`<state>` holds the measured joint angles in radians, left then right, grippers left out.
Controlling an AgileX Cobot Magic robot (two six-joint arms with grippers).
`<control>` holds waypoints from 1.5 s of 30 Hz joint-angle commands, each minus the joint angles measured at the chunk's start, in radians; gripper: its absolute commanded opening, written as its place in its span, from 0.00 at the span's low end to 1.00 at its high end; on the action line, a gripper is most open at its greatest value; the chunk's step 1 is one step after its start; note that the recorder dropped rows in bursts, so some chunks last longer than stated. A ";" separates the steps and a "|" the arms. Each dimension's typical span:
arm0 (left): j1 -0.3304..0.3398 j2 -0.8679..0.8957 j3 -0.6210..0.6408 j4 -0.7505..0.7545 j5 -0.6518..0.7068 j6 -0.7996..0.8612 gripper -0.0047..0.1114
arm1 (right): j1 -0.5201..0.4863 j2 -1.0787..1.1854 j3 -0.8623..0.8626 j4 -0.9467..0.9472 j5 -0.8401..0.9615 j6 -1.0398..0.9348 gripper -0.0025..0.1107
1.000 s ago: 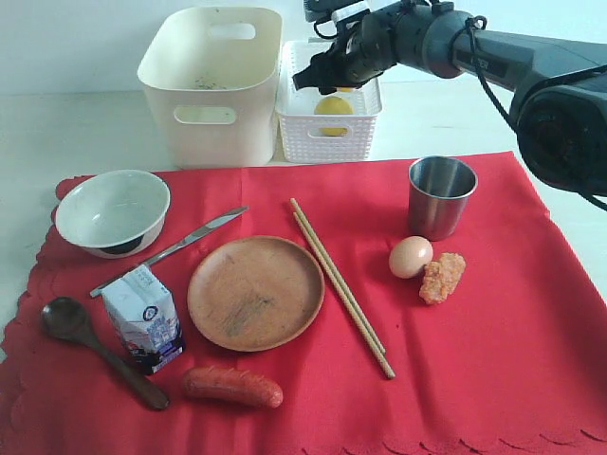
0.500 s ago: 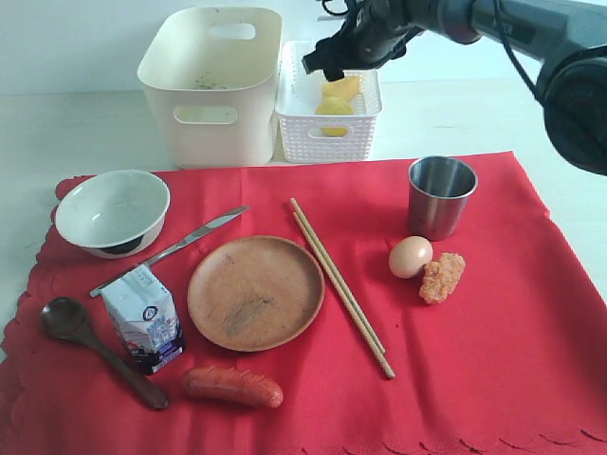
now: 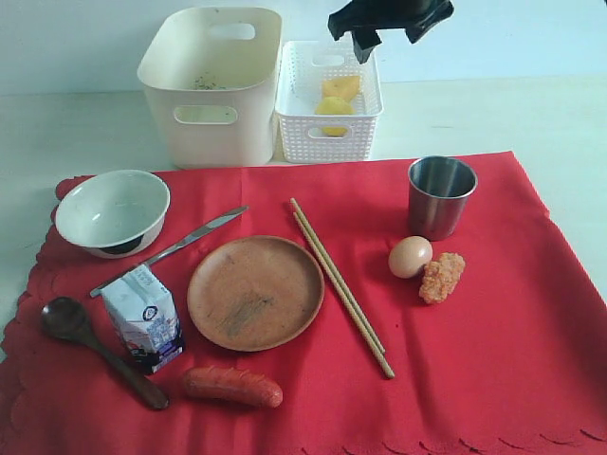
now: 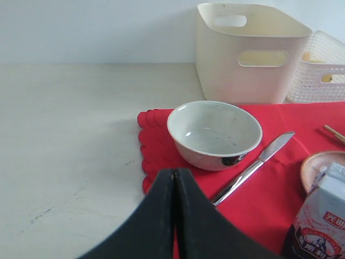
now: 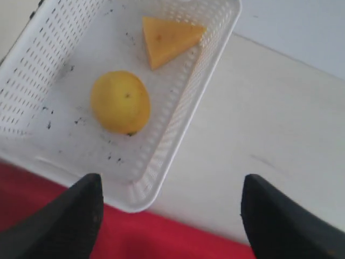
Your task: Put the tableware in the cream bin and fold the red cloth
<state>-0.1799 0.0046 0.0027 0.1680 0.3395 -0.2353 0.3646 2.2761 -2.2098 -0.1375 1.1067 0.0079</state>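
The red cloth (image 3: 474,360) covers the near table. On it lie the white bowl (image 3: 112,210), metal knife (image 3: 175,248), wooden plate (image 3: 256,292), dark spoon (image 3: 95,349), chopsticks (image 3: 341,286) and steel cup (image 3: 441,194). The cream bin (image 3: 213,85) stands behind the cloth at the back left. My right gripper (image 3: 389,27) hangs open and empty high above the back edge; its wrist view shows the right gripper (image 5: 171,181) over the basket's corner. My left gripper (image 4: 175,174) is shut on nothing, near the cloth's edge in front of the bowl (image 4: 214,132) and knife (image 4: 253,167).
A white lattice basket (image 3: 329,133) beside the bin holds a lemon (image 3: 332,106) and a cheese wedge (image 3: 341,87). An egg (image 3: 410,256), a fried piece (image 3: 442,277), a sausage (image 3: 233,387) and a milk carton (image 3: 144,318) also lie on the cloth.
The right gripper opened over the basket, left the cheese wedge inside, and has lifted up and to the right. The left gripper has not changed.
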 commanded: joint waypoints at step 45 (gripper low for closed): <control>-0.006 -0.005 -0.003 0.003 -0.012 -0.004 0.05 | 0.228 -1.094 1.249 0.250 -0.298 -0.121 0.63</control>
<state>-0.1799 0.0046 0.0027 0.1680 0.3395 -0.2353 0.5914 1.1912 -0.9727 0.1219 0.8246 -0.1086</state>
